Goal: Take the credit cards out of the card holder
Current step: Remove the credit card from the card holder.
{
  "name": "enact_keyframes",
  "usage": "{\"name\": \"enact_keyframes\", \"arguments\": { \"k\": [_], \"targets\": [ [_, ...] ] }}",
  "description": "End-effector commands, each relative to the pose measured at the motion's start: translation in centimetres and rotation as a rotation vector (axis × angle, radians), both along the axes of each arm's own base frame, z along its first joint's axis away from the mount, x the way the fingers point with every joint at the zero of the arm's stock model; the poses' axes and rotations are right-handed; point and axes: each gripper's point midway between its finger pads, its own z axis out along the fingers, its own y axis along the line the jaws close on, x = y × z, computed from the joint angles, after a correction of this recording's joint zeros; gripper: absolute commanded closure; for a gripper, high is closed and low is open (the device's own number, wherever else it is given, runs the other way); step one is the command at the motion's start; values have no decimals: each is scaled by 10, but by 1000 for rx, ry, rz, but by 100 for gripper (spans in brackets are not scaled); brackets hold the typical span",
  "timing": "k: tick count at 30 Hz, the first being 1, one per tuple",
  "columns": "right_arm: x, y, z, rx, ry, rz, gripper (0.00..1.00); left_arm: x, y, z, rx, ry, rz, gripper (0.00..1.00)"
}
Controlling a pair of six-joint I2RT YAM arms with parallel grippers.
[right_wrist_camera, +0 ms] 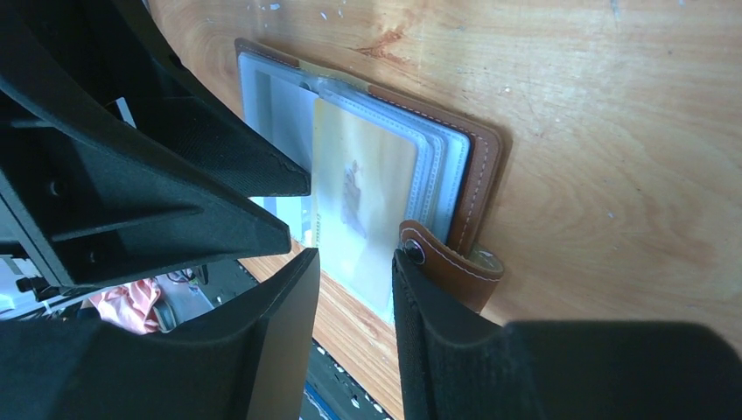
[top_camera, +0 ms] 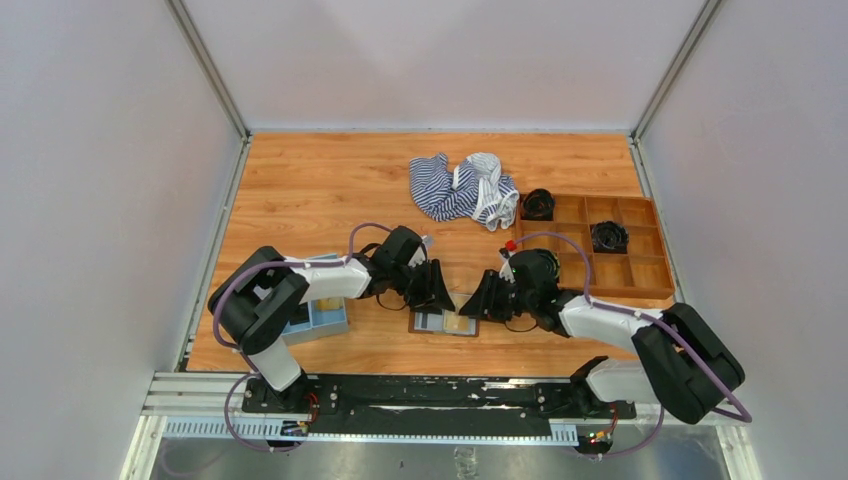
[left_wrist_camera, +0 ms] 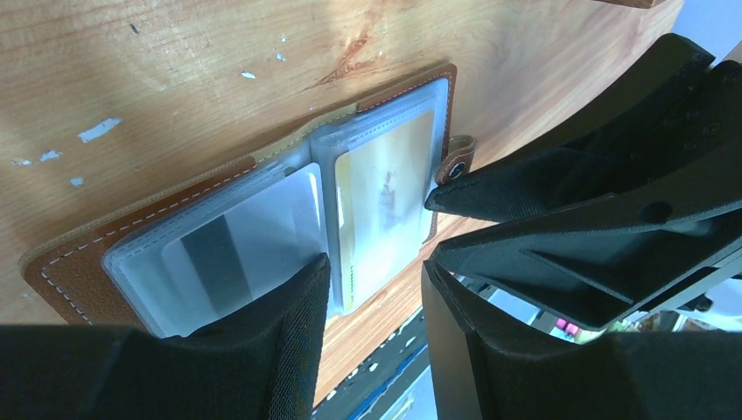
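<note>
The card holder (top_camera: 443, 323) lies opened flat on the table (top_camera: 320, 190), near the front edge and between the two arms, with its clear pockets facing up so both cards can be reached. The grey card (left_wrist_camera: 232, 258) sits fully inside the pocket on the left arm's side. The yellow card (left_wrist_camera: 385, 197) is in the other pocket, and its near end seems to poke out past the brown edge, which would give fingers something to catch.

The left gripper (left_wrist_camera: 374, 269) hovers low at the holder's near edge, fingers spread and gripping nothing. One finger overlaps the grey pocket and the other stands clear of the yellow card. The right gripper (right_wrist_camera: 356, 255) comes in from the opposite side, also parted and empty, with one finger just beside the snap strap (right_wrist_camera: 442, 262) and the yellow card's near end showing between the two.

Probably one arm is there to pin the holder while the other draws a card, since a light wallet would slide otherwise. Neither card is out yet
</note>
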Motion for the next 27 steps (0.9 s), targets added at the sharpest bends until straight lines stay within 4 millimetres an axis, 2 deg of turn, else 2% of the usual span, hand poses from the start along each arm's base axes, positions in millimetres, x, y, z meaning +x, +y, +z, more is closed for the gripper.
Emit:
{"name": "enact_keyframes", "arguments": {
  "k": [1, 10, 19, 27],
  "targets": [
    [-6, 4, -1, 18, 10, 24, 60, -4, -5, -2, -9, 13, -23, 54],
    [-7, 9, -4, 31, 26, 41, 60, -4, -5, -5, -4, 18, -24, 62],
    [-8, 11, -11, 32, 46, 42, 62, -5, -5, -8, 0, 22, -30, 65],
    [-2, -10, 0, -38, -37, -41, 61, -6, -4, -10, 4, 25, -32, 65]
  ]
}}
